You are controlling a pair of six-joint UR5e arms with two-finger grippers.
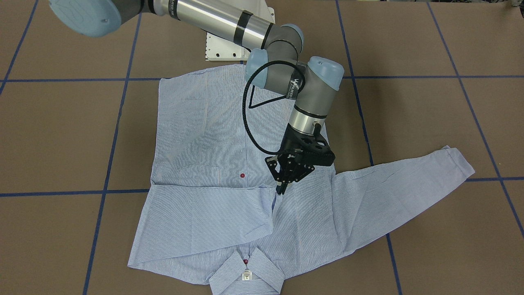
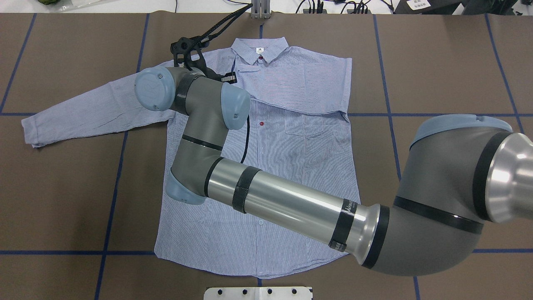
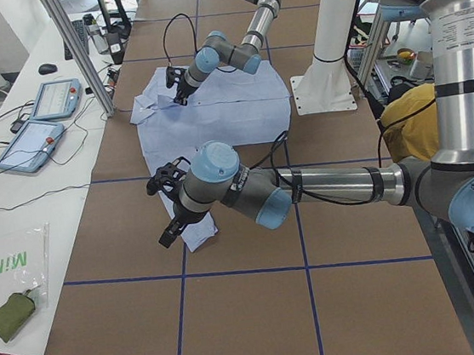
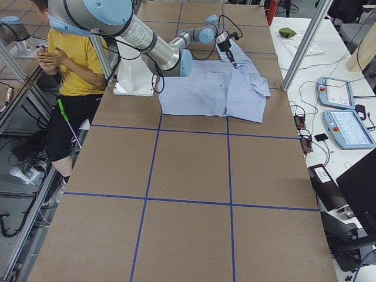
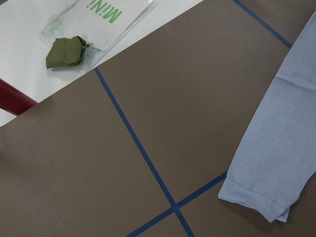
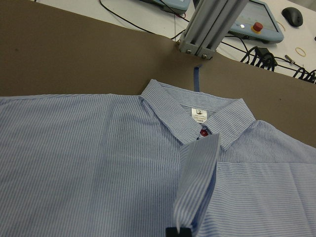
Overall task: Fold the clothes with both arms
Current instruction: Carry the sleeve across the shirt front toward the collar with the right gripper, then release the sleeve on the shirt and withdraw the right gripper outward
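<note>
On the bench (image 1: 409,102), the shirt (image 1: 196,135) is pinched at its cuff (image 6: 197,168) by the right gripper (image 1: 282,187); the left gripper (image 3: 173,229) is open and empty.

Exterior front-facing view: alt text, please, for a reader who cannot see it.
The right gripper pinches a cuff, its sleeve folded across the chest of a striped shirt. The shirt lies face up on a brown table, collar toward the camera, other sleeve stretched out sideways.

- The brown table (image 2: 437,62) has blue lines (image 2: 391,114) across it.
- A striped shirt (image 2: 291,175) lies flat on it.
- A white plate (image 2: 258,293) sits at one edge.
</note>
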